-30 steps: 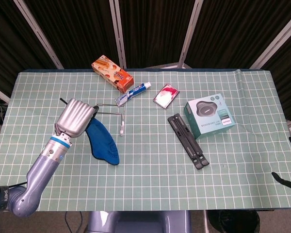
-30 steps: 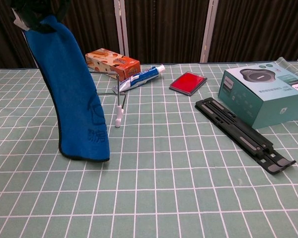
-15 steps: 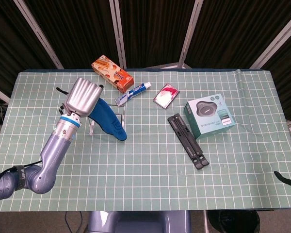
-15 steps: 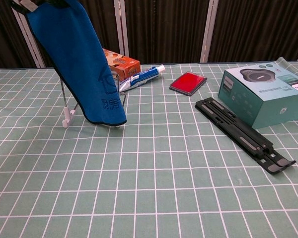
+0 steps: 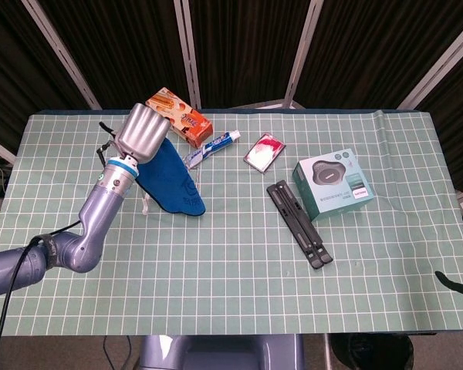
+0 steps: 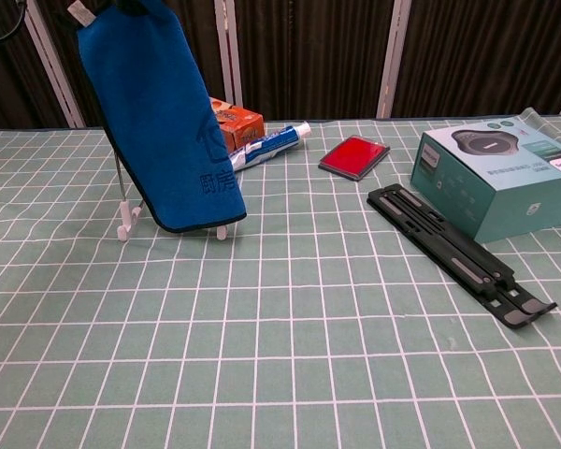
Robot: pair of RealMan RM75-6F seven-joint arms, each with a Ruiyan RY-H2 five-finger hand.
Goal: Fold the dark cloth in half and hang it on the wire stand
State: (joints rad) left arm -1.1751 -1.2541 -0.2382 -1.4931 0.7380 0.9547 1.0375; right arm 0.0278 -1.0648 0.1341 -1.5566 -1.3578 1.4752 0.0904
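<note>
Step in hand: the folded blue cloth (image 6: pixel 164 122) is being brought over the wire stand (image 6: pixel 124 217) to be draped; judged as late in the task, the hanging not yet done.
Left hand: the left hand (image 5: pixel 143 132) is seen from behind in the head view, closed on the cloth's upper edge; in the chest view the grip lies at the frame's top.
Right hand: only a dark sliver is visible at the right frame edge of the head view; its state cannot be told.
Cloth position: it is held aloft and hangs in front of the stand, its lower hem near the green grid mat (image 6: pixel 355 318); whether the hem touches the mat cannot be told.
Stand: mostly hidden behind the cloth; white-tipped feet are seen at the cloth's lower edge.
Advice: the fold should be carried above the top wire and lowered so that both halves fall evenly on either side; release should be delayed until the weight is borne by the wire.
Risk: the light stand may be tipped or dragged if the cloth is pulled sideways.
Nearby: a snack box (image 5: pixel 179 116) and a toothpaste tube (image 5: pixel 211 148) lie just behind the stand.
</note>
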